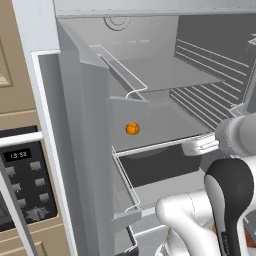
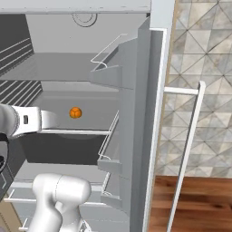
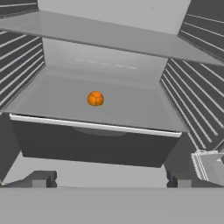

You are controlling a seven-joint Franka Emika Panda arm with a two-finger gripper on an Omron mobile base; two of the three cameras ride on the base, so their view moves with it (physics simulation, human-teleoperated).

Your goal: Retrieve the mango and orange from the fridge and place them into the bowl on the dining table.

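Fridge (image 1: 90, 125) stands open, both doors swung out, grey shelved interior facing the arm; judging by that, the step in hand is the reach-in for the orange, the fruit that is left. Middle shelf (image 3: 131, 109) carries the orange (image 3: 95, 98), sitting alone near the shelf's centre, well back from the white front lip, nothing touching it. It shows too in the left base view (image 1: 132, 129) and the right base view (image 2: 75, 112). End effector (image 3: 109, 180) is released, jaws spread wide and empty, its two dark tips low in the hand view, below the shelf's front edge and well short of the orange. Next move probably calls for lifting the hand above the shelf lip, driving forward until the tips straddle the ball, then closing; a smooth round ball may roll if nudged by one tip first, so a centred approach looks safer. Hard to make out: mango can't be found on any shelf that is exposed; the dark compartment under the middle shelf is too shadowed to read, and the arm's own links cover the lower fridge in both base views. Door-bin contents can't be read either.
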